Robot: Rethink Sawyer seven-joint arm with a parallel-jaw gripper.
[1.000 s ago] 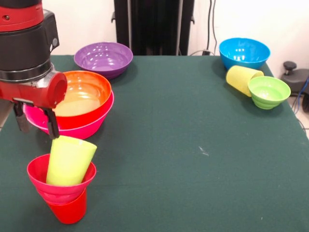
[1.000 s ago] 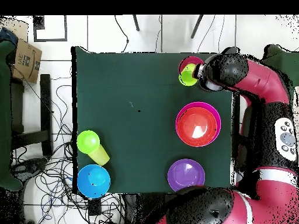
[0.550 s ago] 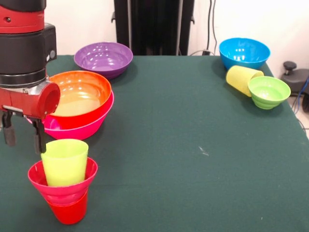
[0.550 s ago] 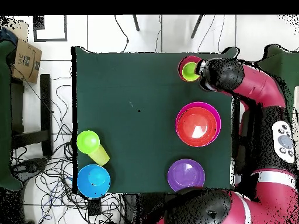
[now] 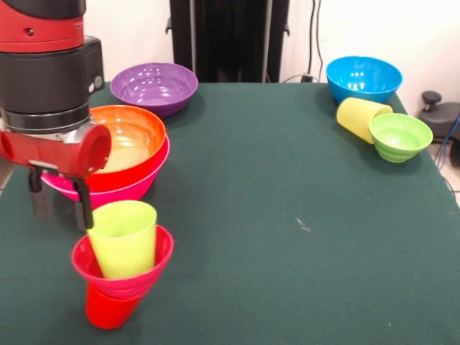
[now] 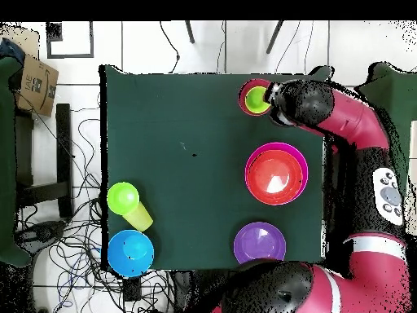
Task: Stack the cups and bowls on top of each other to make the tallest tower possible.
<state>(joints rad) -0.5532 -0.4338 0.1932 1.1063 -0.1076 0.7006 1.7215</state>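
Note:
The tower stands at the table's front left: a red cup (image 5: 106, 310) at the bottom, a small magenta bowl (image 5: 123, 264) on it, and a lime green cup (image 5: 126, 237) upright in the bowl. The stack leans to the right. My gripper (image 5: 59, 207) hangs just left of it, open, with nothing between its fingers. Its right finger (image 5: 83, 207) is close against the lime cup's rim. From overhead, the lime cup (image 6: 257, 99) sits in the magenta bowl (image 6: 244, 94) beside the arm, which hides the gripper.
A large orange bowl (image 5: 133, 129) is nested in a pink bowl (image 5: 126, 192) just behind the gripper. A purple bowl (image 5: 153, 85) stands farther back. At the far right are a blue bowl (image 5: 363, 77), a pale yellow cup (image 5: 359, 116) on its side and a ribbed green bowl (image 5: 399, 135).
The lime cup went from tilted to upright in the magenta bowl. The gripper swung left, then back right, and the whole stack has shifted right and now leans.

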